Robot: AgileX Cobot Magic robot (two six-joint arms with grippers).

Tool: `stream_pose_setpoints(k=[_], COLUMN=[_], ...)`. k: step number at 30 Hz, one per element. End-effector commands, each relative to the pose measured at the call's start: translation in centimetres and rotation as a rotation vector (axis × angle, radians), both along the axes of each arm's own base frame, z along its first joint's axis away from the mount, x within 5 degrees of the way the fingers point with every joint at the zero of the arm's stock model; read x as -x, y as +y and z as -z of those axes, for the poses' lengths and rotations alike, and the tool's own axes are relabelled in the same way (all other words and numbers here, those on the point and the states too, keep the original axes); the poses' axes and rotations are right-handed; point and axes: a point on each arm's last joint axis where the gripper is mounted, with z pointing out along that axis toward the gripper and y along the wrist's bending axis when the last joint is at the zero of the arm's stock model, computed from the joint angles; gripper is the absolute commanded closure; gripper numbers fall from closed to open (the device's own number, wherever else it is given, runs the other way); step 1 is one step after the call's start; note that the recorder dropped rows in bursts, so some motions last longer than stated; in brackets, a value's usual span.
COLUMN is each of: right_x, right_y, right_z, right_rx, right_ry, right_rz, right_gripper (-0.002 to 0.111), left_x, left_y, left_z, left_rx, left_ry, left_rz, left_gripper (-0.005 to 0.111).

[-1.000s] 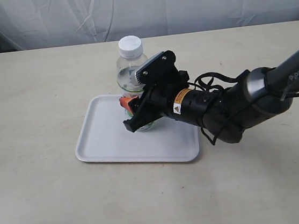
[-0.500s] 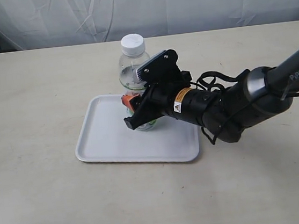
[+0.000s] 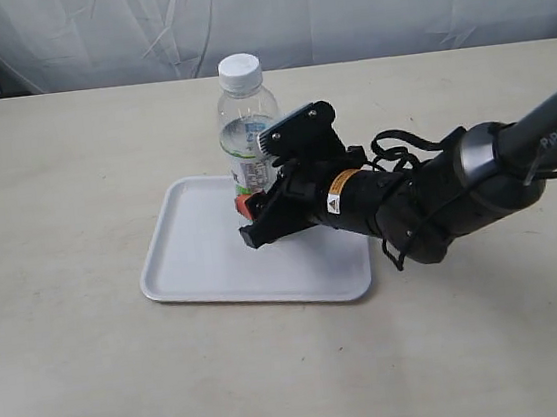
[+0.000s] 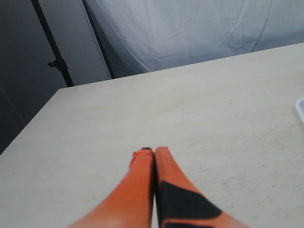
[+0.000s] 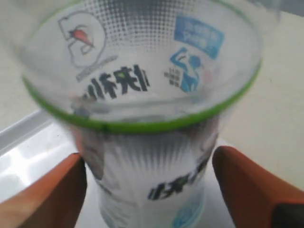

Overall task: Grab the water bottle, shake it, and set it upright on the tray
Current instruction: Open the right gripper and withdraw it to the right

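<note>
The small clear plastic water bottle (image 3: 246, 132) with a white screw cap and a green, white and blue printed label is seen upright in the exterior view, slightly toward the far side of the flat white rectangular plastic tray (image 3: 199, 263) with rounded corners and a low raised rim. Its base is hidden behind the gripper, so whether it rests fully on the tray floor cannot be told with certainty; it appears to stand there. From the tray's centre the bottle lies at about one o'clock.

The right gripper (image 3: 251, 217), black-bodied with orange fingers, is reached in from about three o'clock and is placed around the lower part of the bottle. In the right wrist view the bottle (image 5: 142, 118) fills the frame, and an orange finger (image 5: 45, 199) is seen on one side of the label and a second one on the opposite side. The first finger seems to touch the label, while a narrow gap is shown at the second, so the jaws are held slightly apart and the bottle is bracketed, not squeezed.

The left gripper (image 4: 154, 151) is shown only in the left wrist view, its two orange fingers pressed together with nothing between them, above the bare beige tabletop (image 4: 190, 114). A white tray corner (image 4: 300, 107) is just visible at that view's edge.
</note>
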Motion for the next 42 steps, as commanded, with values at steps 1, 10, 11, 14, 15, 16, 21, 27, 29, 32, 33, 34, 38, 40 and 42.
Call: stream_pose_setpoints(k=[1, 10, 11, 14, 15, 16, 21, 27, 29, 32, 33, 34, 38, 40, 42], right_x=[0.2, 1.2, 1.3, 1.7, 1.8, 1.9, 3.8, 10.0, 12.4, 14.4, 14.5, 14.6, 14.8, 14.7, 14.5], right_y=[-0.6, -1.9, -2.0, -2.4, -2.6, -2.7, -4.3, -10.1, -11.4, -12.6, -12.7, -12.8, -13.1, -13.1, -13.0], right_z=[-1.0, -2.0, -2.1, -2.3, -2.3, -2.4, -4.7, -9.6, -11.1, -12.9, -13.2, -13.5, -14.1, -14.5, -15.0], right_rx=[0.04, 0.201, 0.212, 0.257, 0.275, 0.291, 0.297, 0.303, 0.279, 0.235, 0.224, 0.208, 0.184, 0.152, 0.078], right_ry=[0.038, 0.174, 0.183, 0.224, 0.239, 0.254, 0.388, 0.468, 0.612, 0.673, 0.662, 0.647, 0.612, 0.58, 0.522], right_rz=[0.016, 0.028, 0.029, 0.034, 0.035, 0.037, 0.111, 0.131, 0.152, 0.135, 0.132, 0.131, 0.125, 0.13, 0.136], right_gripper=[0.035, 0.051, 0.056, 0.079, 0.087, 0.097, 0.108, 0.108, 0.108, 0.108, 0.108, 0.108, 0.108, 0.108, 0.108], left_x=[0.0, 0.0, 0.0, 0.0, 0.0, 0.0, 0.0, 0.0, 0.0, 0.0, 0.0, 0.0, 0.0, 0.0, 0.0], left_y=[0.0, 0.0, 0.0, 0.0, 0.0, 0.0, 0.0, 0.0, 0.0, 0.0, 0.0, 0.0, 0.0, 0.0, 0.0], left_z=[-0.1, -0.1, -0.1, -0.1, -0.1, -0.1, -0.1, -0.1, -0.1, -0.1, -0.1, -0.1, -0.1, -0.1, -0.1], left_rx=[0.006, 0.006, 0.006, 0.006, 0.006, 0.006, 0.006, 0.006, 0.006, 0.006, 0.006, 0.006, 0.006, 0.006, 0.006], left_ry=[-0.015, -0.015, -0.015, -0.015, -0.015, -0.015, -0.015, -0.015, -0.015, -0.015, -0.015, -0.015, -0.015, -0.015, -0.015], left_rz=[0.002, 0.002, 0.002, 0.002, 0.002, 0.002, 0.002, 0.002, 0.002, 0.002, 0.002, 0.002, 0.002, 0.002, 0.002], left_gripper=[0.107, 0.107, 0.107, 0.107, 0.107, 0.107, 0.107, 0.107, 0.107, 0.107, 0.107, 0.107, 0.107, 0.107, 0.107])
